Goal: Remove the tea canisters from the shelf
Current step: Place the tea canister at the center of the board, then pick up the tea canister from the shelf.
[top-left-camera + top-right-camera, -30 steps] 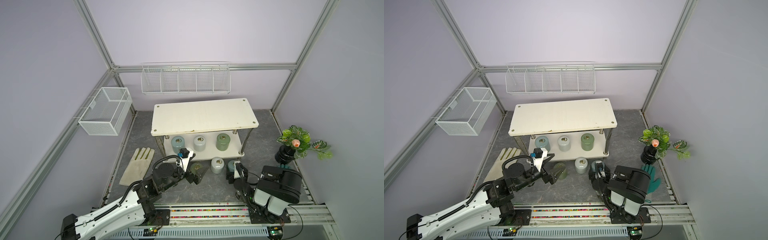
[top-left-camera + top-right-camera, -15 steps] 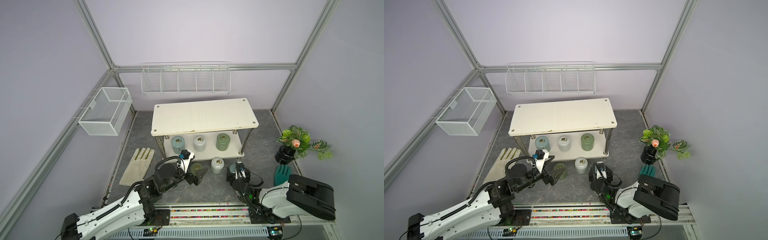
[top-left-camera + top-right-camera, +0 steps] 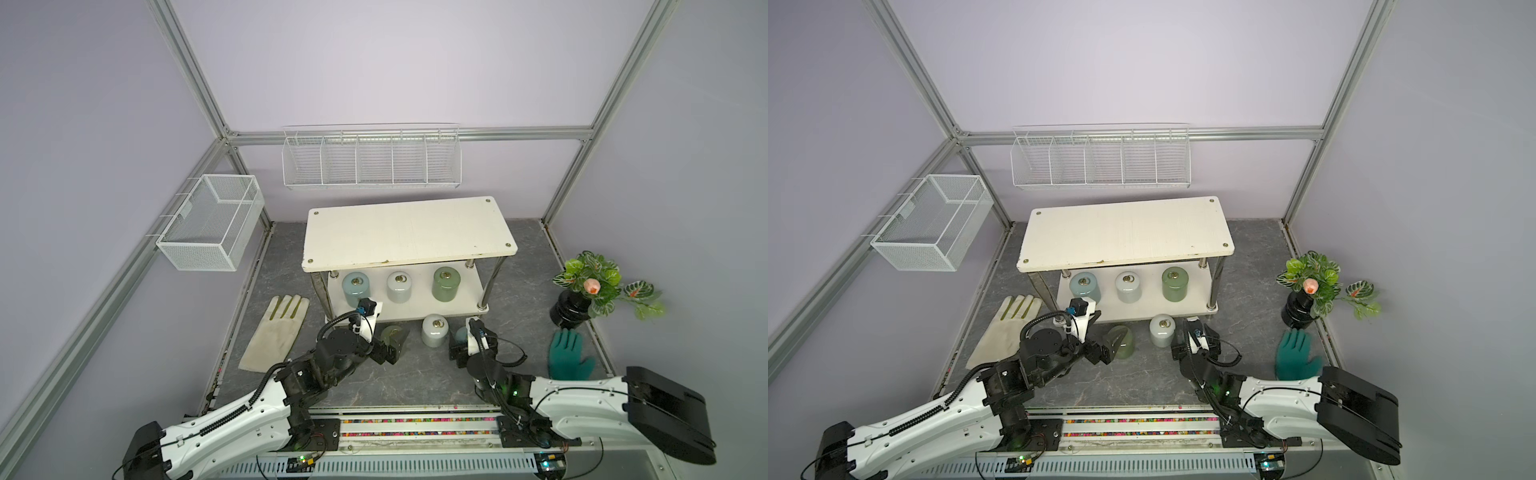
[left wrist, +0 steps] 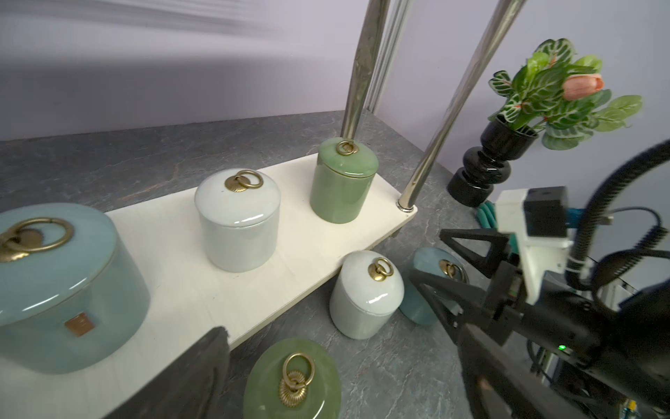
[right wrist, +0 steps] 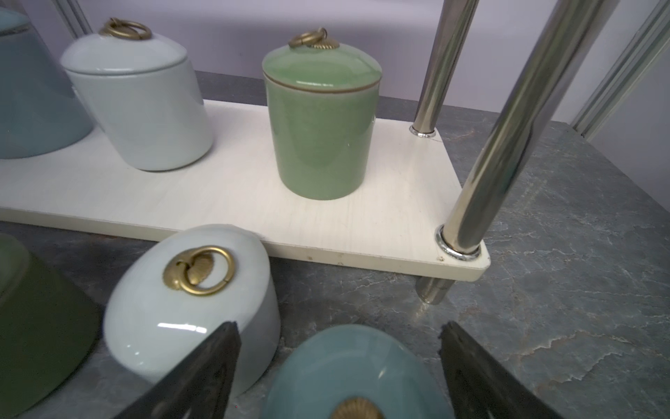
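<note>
On the lower tier of the shelf stand three tea canisters: pale blue, white and green. Three more stand on the floor in front of it: olive green, white and pale blue. My left gripper is open, its fingers standing clear on either side of the olive green canister. My right gripper is open too, with the pale blue floor canister between its fingers and gaps on both sides.
A cream glove lies left of the shelf and a teal glove to the right. A black pot with a plant stands at the right wall. A wire rack and a mesh basket hang on the walls.
The right arm has unfolded: its elbow has swung down and out to the right while its gripper stayed by the pale blue floor canister. The left arm has hardly moved.
</note>
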Action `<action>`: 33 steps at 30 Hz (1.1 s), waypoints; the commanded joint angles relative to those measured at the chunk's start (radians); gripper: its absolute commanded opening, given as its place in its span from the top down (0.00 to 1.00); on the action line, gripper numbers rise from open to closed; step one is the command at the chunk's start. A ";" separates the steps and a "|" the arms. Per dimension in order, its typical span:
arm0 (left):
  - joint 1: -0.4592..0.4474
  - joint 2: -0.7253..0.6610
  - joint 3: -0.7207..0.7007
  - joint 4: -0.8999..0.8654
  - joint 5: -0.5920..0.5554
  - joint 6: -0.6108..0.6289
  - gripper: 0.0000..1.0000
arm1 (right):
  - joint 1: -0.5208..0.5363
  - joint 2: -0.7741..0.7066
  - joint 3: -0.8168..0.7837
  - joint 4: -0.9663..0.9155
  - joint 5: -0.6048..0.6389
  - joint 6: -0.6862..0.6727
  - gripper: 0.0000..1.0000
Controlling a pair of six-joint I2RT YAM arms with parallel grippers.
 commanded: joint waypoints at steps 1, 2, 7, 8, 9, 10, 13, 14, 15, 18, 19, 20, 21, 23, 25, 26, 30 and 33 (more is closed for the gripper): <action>0.006 0.023 -0.015 -0.023 -0.087 -0.038 0.00 | 0.009 -0.089 0.016 -0.106 0.043 -0.041 0.11; 0.007 0.027 -0.015 -0.030 -0.102 -0.042 0.00 | 0.010 -0.124 0.018 -0.125 0.050 -0.053 0.11; 0.014 0.034 -0.024 -0.071 -0.210 -0.082 0.00 | 0.009 -0.277 0.060 -0.249 0.076 -0.111 0.11; 0.014 0.037 -0.028 -0.073 -0.234 -0.088 0.00 | 0.009 -0.297 0.077 -0.277 0.081 -0.118 0.11; 0.014 0.045 -0.032 -0.072 -0.265 -0.096 0.00 | 0.009 -0.307 0.101 -0.314 0.088 -0.120 0.11; 0.013 0.052 -0.033 -0.069 -0.284 -0.096 0.00 | 0.010 -0.309 0.121 -0.341 0.088 -0.121 0.11; 0.013 0.084 -0.034 -0.070 -0.372 -0.116 0.00 | 0.010 -0.265 0.194 -0.407 0.090 -0.123 0.11; 0.013 0.099 -0.032 -0.076 -0.409 -0.129 0.00 | 0.009 -0.244 0.215 -0.418 0.089 -0.122 0.11; 0.014 0.113 -0.031 -0.084 -0.442 -0.146 0.00 | 0.010 -0.226 0.230 -0.420 0.083 -0.124 0.11; 0.014 0.143 -0.043 -0.103 -0.542 -0.200 0.00 | 0.010 -0.199 0.240 -0.377 0.062 -0.137 0.11; 0.014 0.154 -0.051 -0.095 -0.566 -0.207 0.00 | 0.009 -0.198 0.238 -0.360 0.055 -0.143 0.11; 0.013 0.164 -0.066 -0.073 -0.588 -0.208 0.00 | 0.009 -0.199 0.238 -0.349 0.052 -0.146 0.11; 0.014 0.176 -0.079 -0.042 -0.597 -0.198 0.00 | 0.009 -0.200 0.237 -0.332 0.045 -0.154 0.11; 0.014 0.208 -0.115 0.041 -0.630 -0.179 0.00 | 0.009 -0.202 0.236 -0.313 0.039 -0.162 0.11; 0.014 0.247 -0.160 0.159 -0.650 -0.139 0.00 | 0.010 -0.200 0.238 -0.294 0.027 -0.180 0.11; 0.013 0.271 -0.187 0.228 -0.664 -0.121 0.00 | 0.010 -0.199 0.241 -0.287 0.026 -0.185 0.11; 0.013 0.370 -0.240 0.439 -0.697 -0.038 0.00 | 0.009 -0.179 0.260 -0.278 0.021 -0.212 0.11; 0.013 0.432 -0.244 0.537 -0.702 0.002 0.00 | 0.010 -0.158 0.272 -0.279 0.023 -0.217 0.11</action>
